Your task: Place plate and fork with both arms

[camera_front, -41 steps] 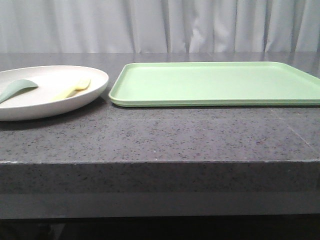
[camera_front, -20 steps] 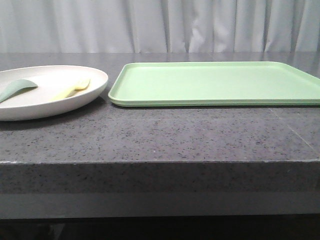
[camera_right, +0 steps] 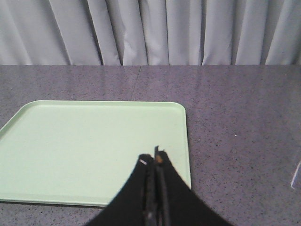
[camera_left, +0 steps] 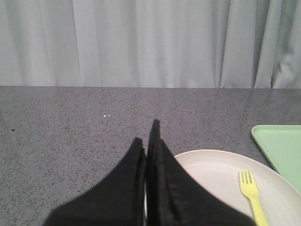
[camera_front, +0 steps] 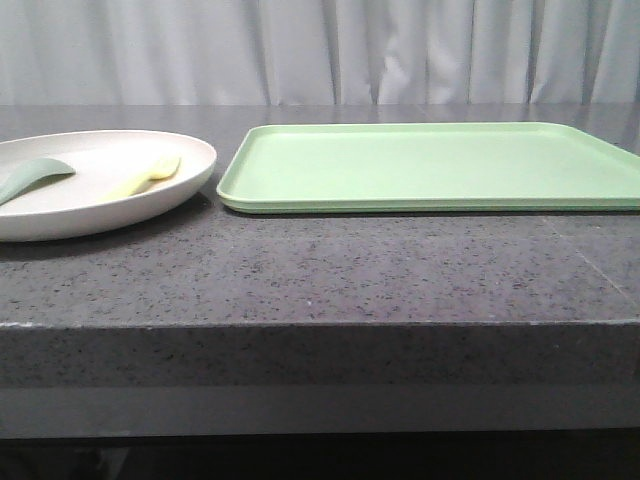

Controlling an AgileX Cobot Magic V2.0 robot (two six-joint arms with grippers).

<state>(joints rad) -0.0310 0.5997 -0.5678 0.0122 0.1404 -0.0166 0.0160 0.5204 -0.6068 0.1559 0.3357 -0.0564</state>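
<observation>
Grey stone table (camera_front: 330,270) bears the tray (camera_front: 430,165) beside the plate (camera_front: 90,205) holding fork (camera_front: 145,178) and spoon (camera_front: 30,178); left gripper (camera_left: 148,141) and right gripper (camera_right: 153,165) are pressed together, empty.

A dark speckled stone table (camera_front: 330,270) carries the plate (camera_front: 60,215) at nine o'clock and a green tray (camera_front: 430,165) at two o'clock.

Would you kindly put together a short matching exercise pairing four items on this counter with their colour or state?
Things:
1. plate
2. fork
3. spoon
4. tray

Descriptions:
A. light green, rectangular, nothing on it
B. pale yellow, lying on the plate
C. cream-white, round, holding two utensils
D. grey-green, lying on the plate

Pairs: 1-C, 2-B, 3-D, 4-A
</observation>
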